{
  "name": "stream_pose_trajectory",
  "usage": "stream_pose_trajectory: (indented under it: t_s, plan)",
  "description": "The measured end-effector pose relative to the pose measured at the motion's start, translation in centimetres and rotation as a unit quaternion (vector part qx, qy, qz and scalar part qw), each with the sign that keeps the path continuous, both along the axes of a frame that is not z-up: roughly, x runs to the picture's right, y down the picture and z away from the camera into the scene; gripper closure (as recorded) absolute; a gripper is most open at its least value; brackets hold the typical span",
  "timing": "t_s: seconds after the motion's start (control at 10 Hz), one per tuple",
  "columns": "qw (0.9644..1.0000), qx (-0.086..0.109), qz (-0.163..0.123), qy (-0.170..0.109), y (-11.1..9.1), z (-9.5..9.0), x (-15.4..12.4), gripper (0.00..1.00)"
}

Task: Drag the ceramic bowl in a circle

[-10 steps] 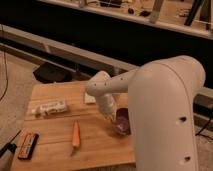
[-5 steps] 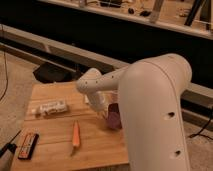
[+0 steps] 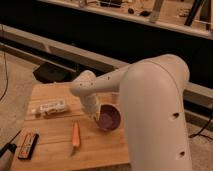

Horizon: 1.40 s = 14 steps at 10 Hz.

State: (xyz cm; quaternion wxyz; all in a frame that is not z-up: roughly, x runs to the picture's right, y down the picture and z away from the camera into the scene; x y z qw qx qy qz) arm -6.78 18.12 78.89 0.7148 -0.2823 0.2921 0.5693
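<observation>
- The robot's bulky white arm [image 3: 155, 115] filled the right foreground and reached left over the wooden table [image 3: 102, 149].
- At the table's front left corner lay a flat dark rectangular item [image 3: 27, 145]; the markings on it were too blurred to read.
- An orange carrot [image 3: 75, 136] lay lengthwise just left of the bowl, not touching it.
- The ceramic bowl [image 3: 108, 119] sat upright near the middle of the table. It had slid a little leftward, closer to the carrot, compared with half a second earlier, and more of its maroon inside showed.
- The gripper [image 3: 95, 114] hung at the bowl's left rim, having shifted left along with the bowl. I could not tell how far open it was, or whether it gripped the rim.
- A pale wrapped packet [image 3: 51, 107] lay farther back on the left, in the same place as before; its print was unreadable.
</observation>
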Motion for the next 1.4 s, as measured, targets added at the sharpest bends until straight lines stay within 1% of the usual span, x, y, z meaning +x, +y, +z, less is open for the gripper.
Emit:
stream_pose_trajectory:
  t_s: [0.2, 0.3, 0.4, 0.5, 0.6, 0.8, 0.9, 1.0, 1.1, 1.2, 1.3, 1.4]
  plan:
    - [0.9996, -0.013, 0.002, -0.023, 1.6, -1.2, -1.1, 0.82]
    - [0.9991, -0.024, 0.001, -0.035, 2.7, -2.1, -1.5, 0.82]
    - [0.9985, -0.034, -0.002, -0.042, 3.7, -2.9, -1.6, 0.82]
    - [0.9981, -0.042, -0.004, -0.045, 4.4, -3.5, -1.6, 0.82]
    - [0.9972, -0.058, -0.010, -0.046, 5.7, -4.5, -1.1, 0.82]
    - [0.9964, -0.073, -0.014, -0.042, 6.9, -5.2, -0.4, 0.82]
    - [0.9964, -0.076, -0.014, -0.036, 7.2, -5.2, 0.2, 0.82]
    - [0.9970, -0.072, -0.010, -0.027, 7.1, -4.9, 0.8, 0.82]
    - [0.9978, -0.064, -0.005, -0.018, 6.7, -4.5, 1.2, 0.82]
    - [0.9982, -0.058, -0.002, -0.012, 6.3, -4.3, 1.5, 0.82]
    - [0.9986, -0.052, 0.001, -0.009, 5.9, -4.1, 1.8, 0.79]
    - [0.9986, -0.052, 0.001, -0.009, 5.9, -4.1, 1.8, 0.79]
